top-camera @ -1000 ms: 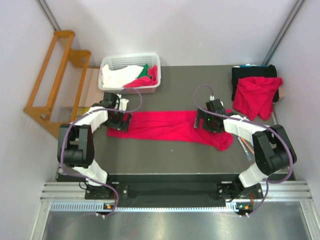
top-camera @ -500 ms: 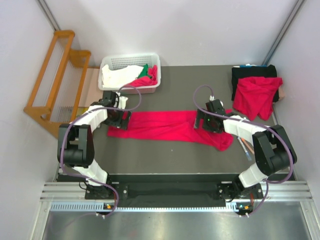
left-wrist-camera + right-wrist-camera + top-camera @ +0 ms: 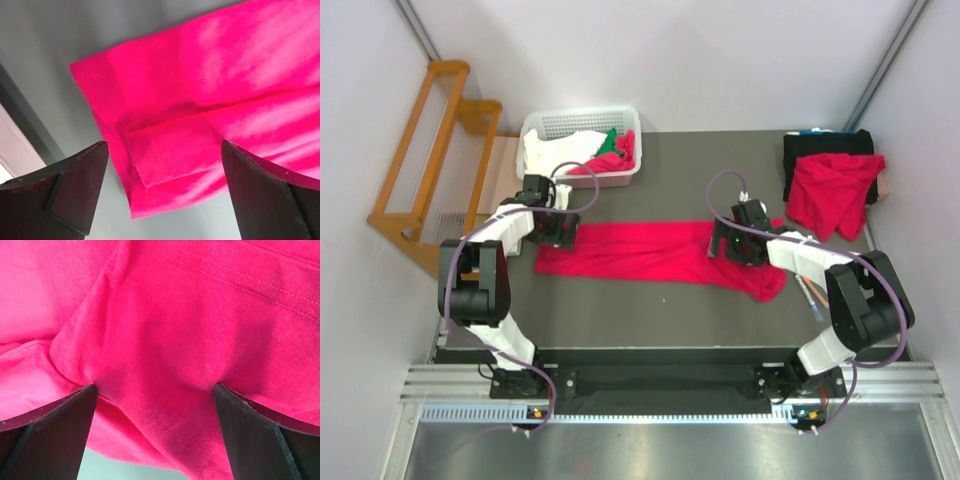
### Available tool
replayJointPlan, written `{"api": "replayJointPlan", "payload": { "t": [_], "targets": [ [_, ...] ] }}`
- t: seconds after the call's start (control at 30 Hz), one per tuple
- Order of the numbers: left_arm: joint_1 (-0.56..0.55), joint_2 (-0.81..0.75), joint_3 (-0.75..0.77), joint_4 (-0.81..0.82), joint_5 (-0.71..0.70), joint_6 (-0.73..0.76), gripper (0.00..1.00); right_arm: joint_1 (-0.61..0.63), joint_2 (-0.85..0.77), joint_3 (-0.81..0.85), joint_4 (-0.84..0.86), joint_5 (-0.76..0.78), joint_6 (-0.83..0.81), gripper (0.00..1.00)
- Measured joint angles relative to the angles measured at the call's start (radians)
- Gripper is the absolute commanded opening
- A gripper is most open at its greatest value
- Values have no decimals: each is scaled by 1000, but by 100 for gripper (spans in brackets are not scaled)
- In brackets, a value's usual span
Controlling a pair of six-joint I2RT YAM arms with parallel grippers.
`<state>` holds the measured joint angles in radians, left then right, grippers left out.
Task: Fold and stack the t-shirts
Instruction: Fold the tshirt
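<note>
Right claw (image 3: 155, 390) spread over bunched t-shirt (image 3: 200, 315); fingertips (image 3: 55, 425) seemingly buried.

Top cam sits high behind the table (image 3: 660, 300) on its 6 o'clock side, looking down on all of it. Both wrist cams point down, super close, sharing its spread red t-shirt (image 3: 640, 250).

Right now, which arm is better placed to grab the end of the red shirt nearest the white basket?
Left. The left gripper hangs open right over that end of the t-shirt; the right gripper is near the other end.
</note>
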<state>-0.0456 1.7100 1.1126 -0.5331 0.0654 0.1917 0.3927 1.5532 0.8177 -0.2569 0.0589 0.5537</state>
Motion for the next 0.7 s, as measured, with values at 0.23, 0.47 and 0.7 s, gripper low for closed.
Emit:
{"api": "replayJointPlan", "payload": {
  "t": [0.23, 0.47, 0.7],
  "targets": [
    [0, -121, -21, -25, 53, 16, 99, 1, 5, 0, 0, 1, 0, 100],
    [-13, -268, -23, -71, 164, 34, 99, 5, 6, 0, 1, 8, 0, 100],
    [-57, -140, -40, -121, 217, 73, 97, 5, 6, 0, 1, 8, 0, 100]
  ]
}}
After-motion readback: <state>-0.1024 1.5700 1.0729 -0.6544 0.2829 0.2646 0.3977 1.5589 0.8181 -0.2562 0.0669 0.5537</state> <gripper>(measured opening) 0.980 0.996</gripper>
